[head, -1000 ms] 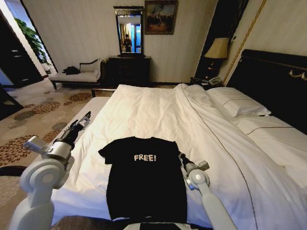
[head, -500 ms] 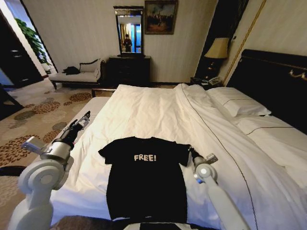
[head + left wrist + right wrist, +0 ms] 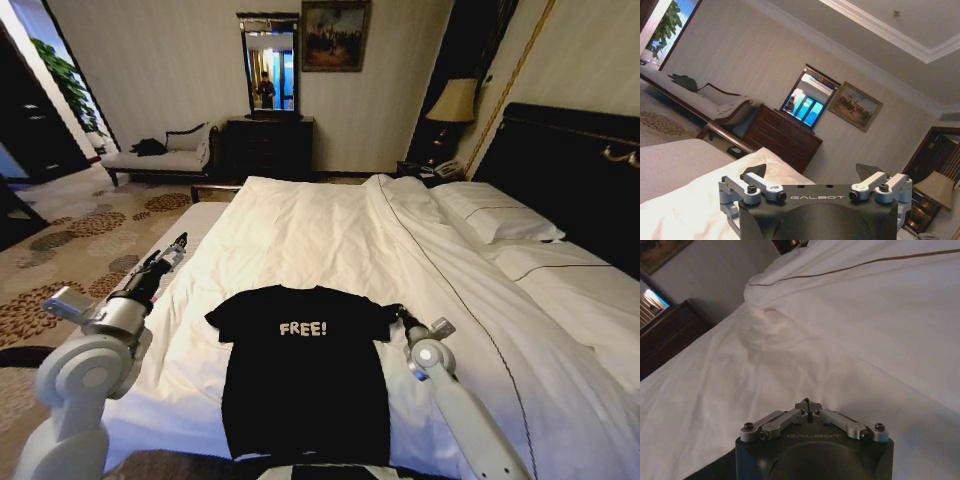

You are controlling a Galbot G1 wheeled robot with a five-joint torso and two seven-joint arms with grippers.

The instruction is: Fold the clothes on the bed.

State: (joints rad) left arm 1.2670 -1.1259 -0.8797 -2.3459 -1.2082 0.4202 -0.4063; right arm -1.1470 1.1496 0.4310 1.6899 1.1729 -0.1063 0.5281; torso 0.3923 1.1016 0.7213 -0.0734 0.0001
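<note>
While my left claw (image 3: 178,243) waits spread off the bed's (image 3: 330,215) left edge, my right claw (image 3: 397,311), pressed together, sits beside the black T-shirt's (image 3: 300,375) sleeve, seemingly readying a fold.

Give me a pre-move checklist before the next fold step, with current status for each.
1. T-shirt lies flat, front up on the bed: ok.
2. Right gripper at the shirt's right sleeve: ok, its tip is at the sleeve edge.
3. Right fingers shut in the right wrist view: ok; whether cloth is pinched between them: cannot tell.
4. Left gripper at the left sleeve: not ok, it is off beside the bed edge, apart from the shirt.
5. Left fingers open: ok, spread with nothing between them.
</note>
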